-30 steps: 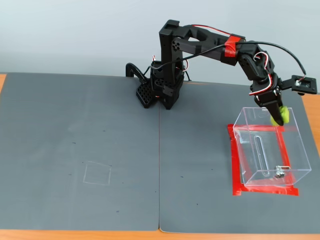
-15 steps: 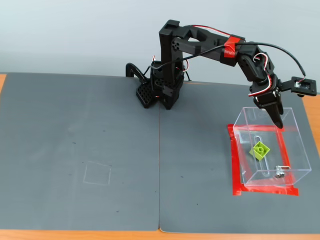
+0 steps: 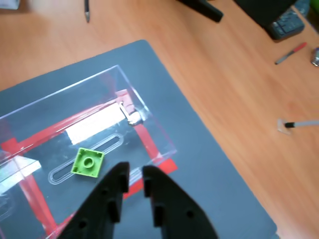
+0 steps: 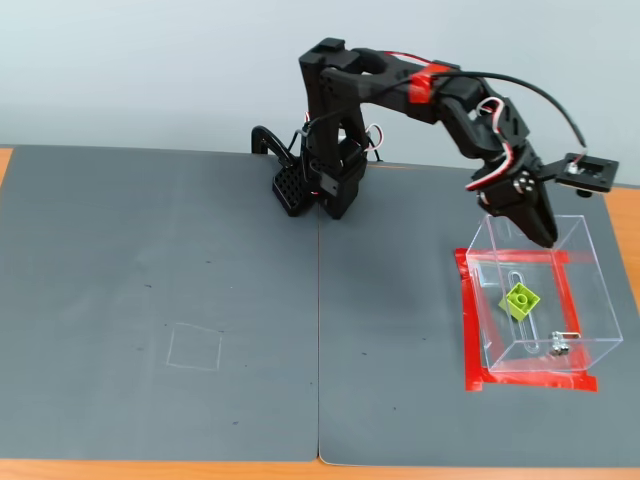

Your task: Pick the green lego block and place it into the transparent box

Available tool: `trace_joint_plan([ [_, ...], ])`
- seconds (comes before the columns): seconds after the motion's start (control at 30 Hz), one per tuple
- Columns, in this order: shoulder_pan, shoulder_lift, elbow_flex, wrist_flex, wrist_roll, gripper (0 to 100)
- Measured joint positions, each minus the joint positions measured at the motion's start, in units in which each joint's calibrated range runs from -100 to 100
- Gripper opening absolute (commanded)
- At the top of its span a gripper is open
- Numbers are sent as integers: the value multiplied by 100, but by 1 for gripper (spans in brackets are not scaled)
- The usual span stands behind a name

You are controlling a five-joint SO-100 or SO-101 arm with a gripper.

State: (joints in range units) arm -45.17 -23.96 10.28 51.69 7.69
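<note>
The gripper is empty; its two black fingers stand almost together, with only a thin gap between them. In the fixed view it hangs above the far edge of the transparent box. The green lego block lies inside the box on its floor, hollow underside up, on top of the long slot. Red tape frames the box on the grey mat. No writing can be read anywhere.
</note>
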Motion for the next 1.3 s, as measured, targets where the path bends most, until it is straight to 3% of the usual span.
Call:
trace_joint_plan([
  [0.8,2992,-3832,4293,-17,-20,2],
  [1.13,3353,-5556,6269,-17,-20,2],
  [1.3,3486,-6262,7158,-17,-347,2],
])
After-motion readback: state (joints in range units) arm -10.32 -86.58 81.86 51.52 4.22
